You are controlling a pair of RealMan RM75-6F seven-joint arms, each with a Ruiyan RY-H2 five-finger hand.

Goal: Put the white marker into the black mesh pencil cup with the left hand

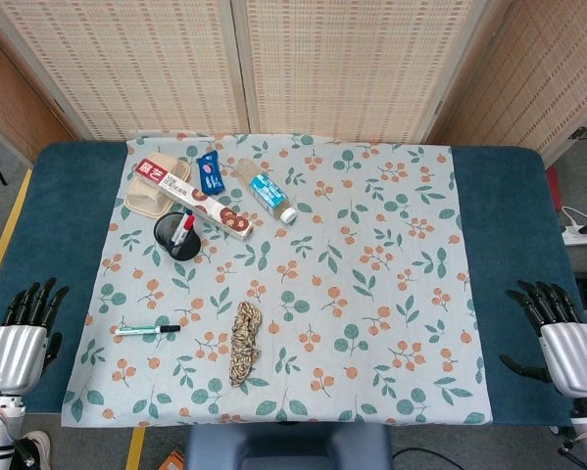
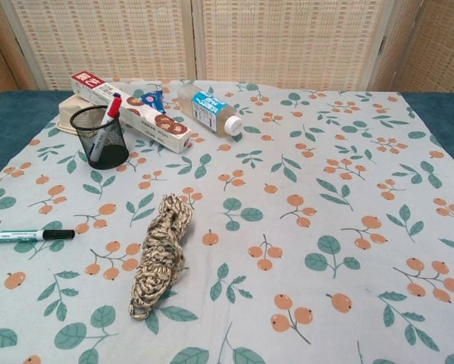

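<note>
Left hand (image 1: 21, 338): hovers over the near left edge of the table, fingers stretched forward and slightly apart, holding nothing; seen in the head view only.

Right hand (image 1: 560, 338): at the near right edge, fingers likewise extended and empty; well apart from everything that matters to the task.

White marker (image 1: 148, 330): lies flat on the floral cloth (image 1: 371, 294), just inward of the left hand, toward the table's middle. Long axis runs crosswise to the hand's outstretched fingers, pale barrel end nearer the hand, black cap (image 2: 57, 234) pointing away from it. By judgement, the left hand is much the nearer of the two, and a sideways reach inward would meet the barrel first.

Black mesh pencil cup (image 2: 99, 136): stands upright, ahead of the marker and farther from the left hand, beyond the capped end. Contents: one red-capped pen (image 2: 109, 114) leaning against the rim; room appears to remain.

Also present: a long biscuit box (image 1: 193, 196) just behind the cup, a beige tray (image 1: 144, 204) beneath it, a blue packet (image 1: 211, 172), a plastic bottle (image 1: 272, 197) on its side, and a bundle of braided rope (image 1: 244, 342) inward of the marker.
</note>
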